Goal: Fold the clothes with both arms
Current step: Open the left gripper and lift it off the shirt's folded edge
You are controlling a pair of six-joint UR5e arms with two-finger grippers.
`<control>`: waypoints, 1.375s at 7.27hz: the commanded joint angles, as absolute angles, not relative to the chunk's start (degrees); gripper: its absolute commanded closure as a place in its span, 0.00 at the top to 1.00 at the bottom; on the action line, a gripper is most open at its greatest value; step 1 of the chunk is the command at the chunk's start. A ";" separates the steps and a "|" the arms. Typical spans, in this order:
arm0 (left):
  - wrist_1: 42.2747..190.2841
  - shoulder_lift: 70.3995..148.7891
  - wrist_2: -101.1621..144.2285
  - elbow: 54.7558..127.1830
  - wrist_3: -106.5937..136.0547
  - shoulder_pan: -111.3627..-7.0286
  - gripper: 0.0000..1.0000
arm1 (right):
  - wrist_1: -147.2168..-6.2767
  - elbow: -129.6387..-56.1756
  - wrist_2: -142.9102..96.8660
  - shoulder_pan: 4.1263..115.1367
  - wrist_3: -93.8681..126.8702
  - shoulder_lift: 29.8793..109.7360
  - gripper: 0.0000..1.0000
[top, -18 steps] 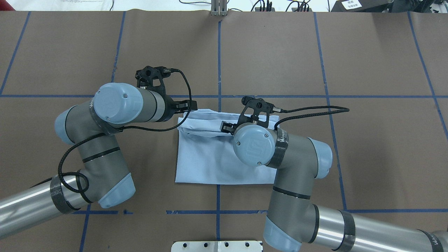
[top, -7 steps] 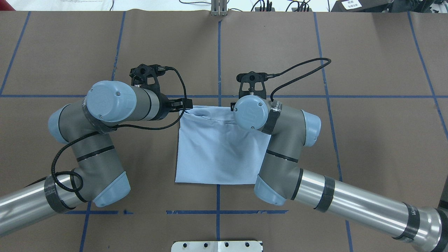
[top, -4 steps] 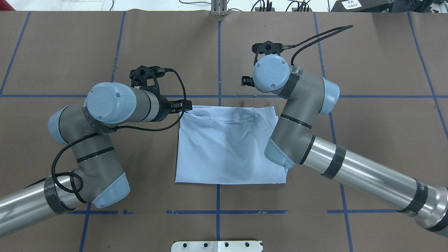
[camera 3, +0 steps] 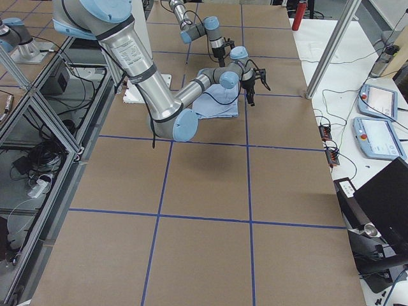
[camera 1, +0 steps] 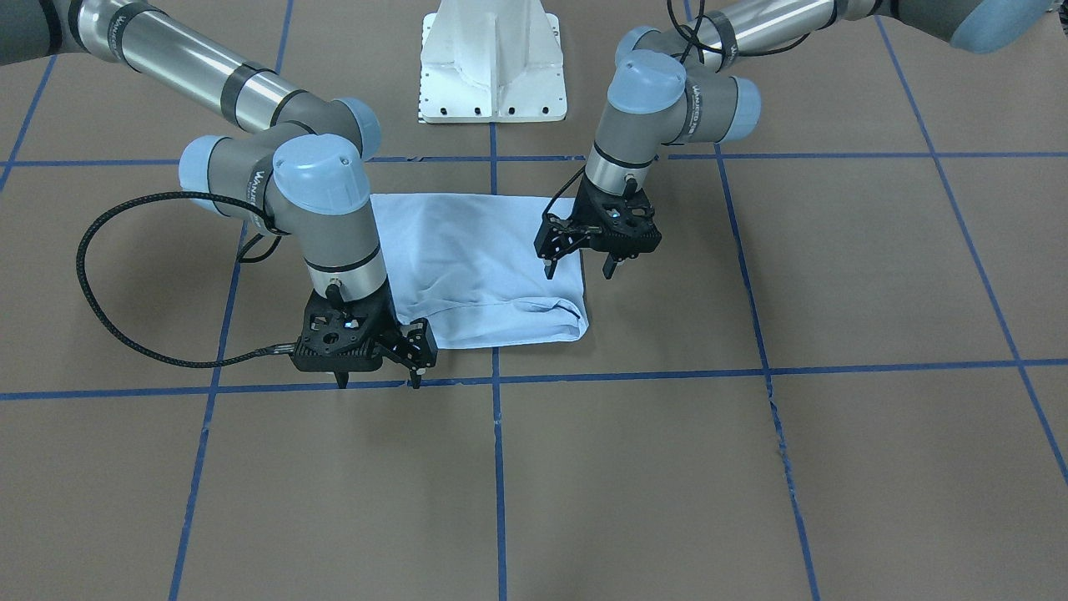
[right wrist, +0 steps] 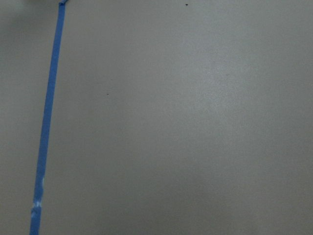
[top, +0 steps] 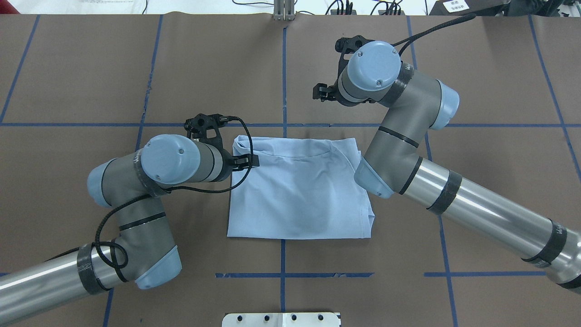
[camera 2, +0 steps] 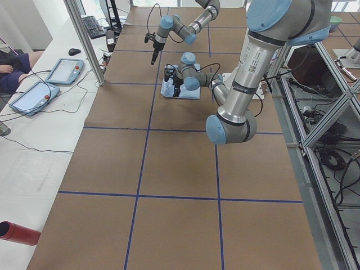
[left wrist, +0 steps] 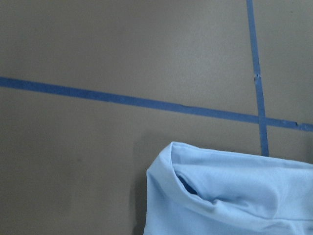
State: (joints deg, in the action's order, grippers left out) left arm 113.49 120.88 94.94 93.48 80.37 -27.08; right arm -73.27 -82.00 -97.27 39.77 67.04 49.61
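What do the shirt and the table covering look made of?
T-shirt: thin soft knit, probably cotton or a blend, matte; it drapes in smooth rolled folds. Table covering: likely brown kraft paper, flat and dull. Blue grid lines: seemingly tape, with frayed edges.

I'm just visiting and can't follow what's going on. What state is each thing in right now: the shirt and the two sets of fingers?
T-shirt: folded into a rectangle, lying on the table, held by nothing, far edge slightly bunched.
left fingers: open, empty, above the T-shirt's far corner.
right fingers: open, empty, off the T-shirt, above bare table.
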 commanded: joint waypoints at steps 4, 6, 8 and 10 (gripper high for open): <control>113.12 124.63 92.48 86.50 79.81 -27.15 1.00 | -73.13 -82.09 -97.38 39.81 66.88 49.75 1.00; 113.38 126.55 92.46 82.73 78.23 -30.57 1.00 | -73.21 -82.09 -97.38 39.81 66.88 49.75 1.00; 113.82 130.94 92.55 76.13 75.87 -33.65 1.00 | -73.13 -82.09 -97.38 39.81 66.97 49.75 1.00; 114.08 130.87 93.33 76.46 72.70 -36.72 1.00 | -73.13 -82.35 -97.38 39.64 68.19 49.49 1.00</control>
State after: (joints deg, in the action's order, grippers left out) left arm 113.84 130.60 92.84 76.61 74.54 -34.72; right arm -73.13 -82.16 -97.38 39.73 67.36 49.69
